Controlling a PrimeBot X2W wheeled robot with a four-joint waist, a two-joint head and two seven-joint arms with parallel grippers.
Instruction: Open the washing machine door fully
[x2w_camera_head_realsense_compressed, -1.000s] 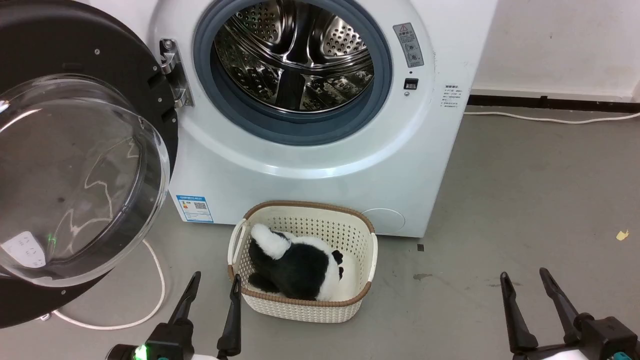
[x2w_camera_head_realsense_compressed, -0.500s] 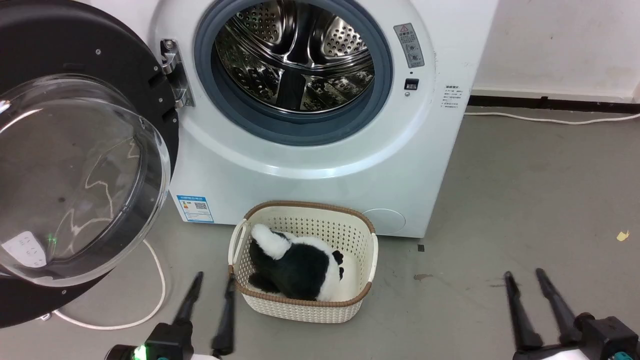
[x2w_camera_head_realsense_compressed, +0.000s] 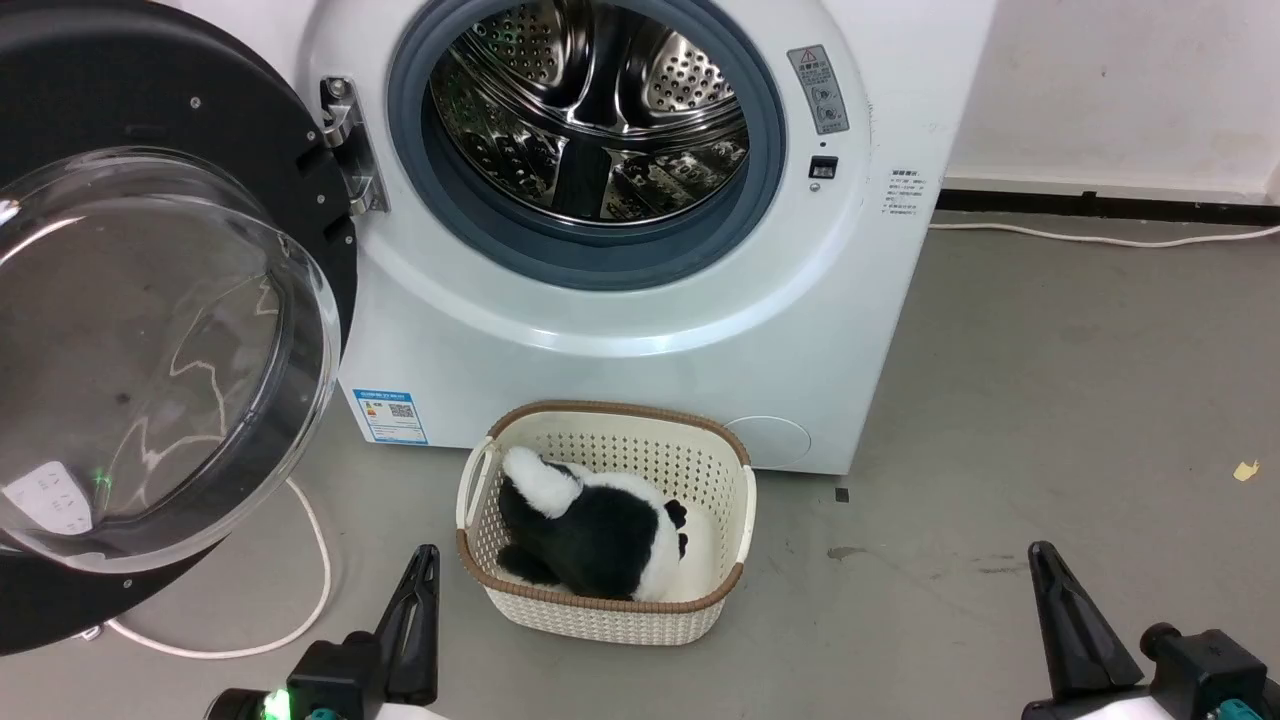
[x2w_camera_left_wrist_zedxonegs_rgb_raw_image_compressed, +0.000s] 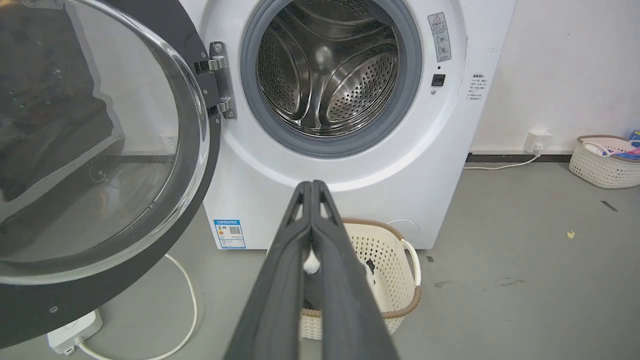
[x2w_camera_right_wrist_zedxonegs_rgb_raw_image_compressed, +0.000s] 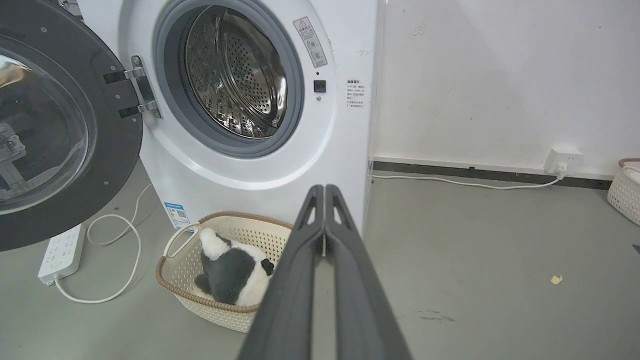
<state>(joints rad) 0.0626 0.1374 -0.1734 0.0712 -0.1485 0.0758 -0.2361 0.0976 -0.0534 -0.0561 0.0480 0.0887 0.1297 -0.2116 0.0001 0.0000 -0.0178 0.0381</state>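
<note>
Ahead of left claw (x2w_camera_left_wrist_zedxonegs_rgb_raw_image_compressed: 311, 186) and right claw (x2w_camera_right_wrist_zedxonegs_rgb_raw_image_compressed: 324, 189), both pinched empty, glossy round black washing machine door (x2w_camera_head_realsense_compressed: 150, 80) wide open, perforated steel drum (x2w_camera_head_realsense_compressed: 600, 100)

Black door (x2w_camera_head_realsense_compressed: 170, 330), white machine (x2w_camera_head_realsense_compressed: 620, 330)

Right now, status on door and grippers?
Left gripper shut, empty. Right gripper shut, empty. Washing machine door wide open. Basket sits clear of the door.

One washing machine (x2w_camera_head_realsense_compressed: 640, 330), two baskets (x2w_camera_left_wrist_zedxonegs_rgb_raw_image_compressed: 406, 272), one plush toy (x2w_camera_head_realsense_compressed: 590, 530).
</note>
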